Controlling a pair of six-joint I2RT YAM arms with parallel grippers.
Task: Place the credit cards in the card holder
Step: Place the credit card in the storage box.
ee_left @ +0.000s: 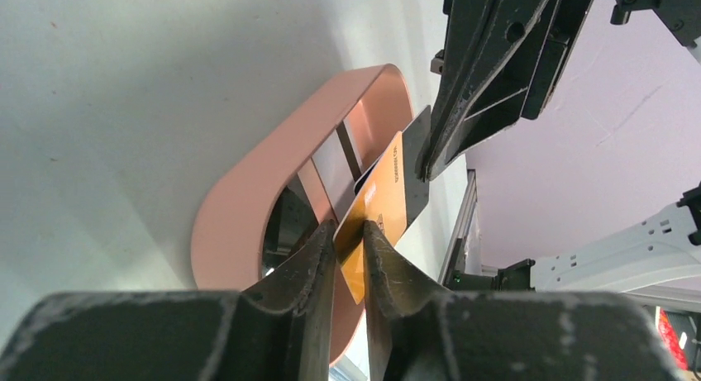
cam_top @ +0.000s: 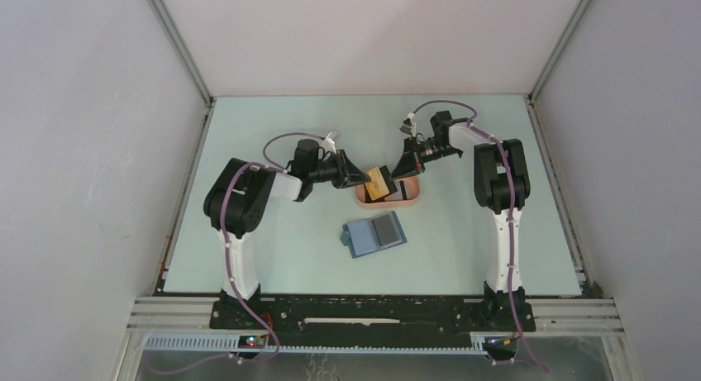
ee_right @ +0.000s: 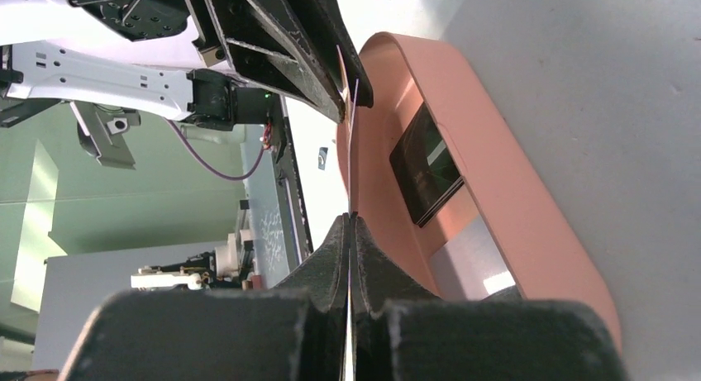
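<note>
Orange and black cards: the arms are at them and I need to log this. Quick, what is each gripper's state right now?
Left gripper: open, jaws slightly apart with the orange card between them.
Right gripper: shut on the black card behind the orange one.

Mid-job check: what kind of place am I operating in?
Likely an enclosed lab test cell: plain white panel walls, a pale green tabletop, left robot arm and right robot arm bolted to a black base rail.

Soft, even light, barely a shadow on the desk (cam_top: 273, 257); wrist views blur up close, glare inside the pink tray (ee_right: 512, 199).
</note>
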